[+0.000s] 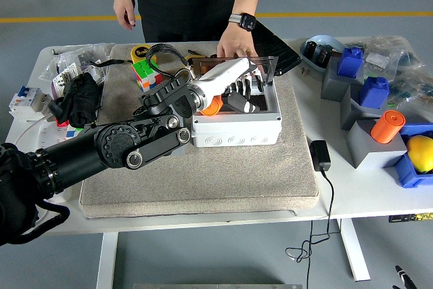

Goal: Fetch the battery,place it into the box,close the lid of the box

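On the grey mat (203,181) covering the middle of the white table (365,187) sits the white box (237,123), its transparent lid (233,65) raised at the far side. The left arm (115,150) enters from the lower left and reaches across to the box; the left hand (237,89) hangs over the open interior with fingers (249,94) slack and pointing down, gripping nothing. An orange object, taken to be the battery (211,105), shows at the box's left inner edge, just below the hand's wrist; whether it lies fully on the box floor cannot be told, since the arm covers part of it.

A person stands at the far side of the table. One of the person's hands (235,44), wearing a watch, rests on the top edge of the lid; the other hand (125,11), with a bracelet at the wrist, hangs free above the table.

On the mat left of the box: a puzzle cube (144,72) and a yellow tape measure (141,51). Right of the mat: a black power adapter (319,156), grey and blue blocks, an orange cylinder (386,126) standing on a grey block (371,147)
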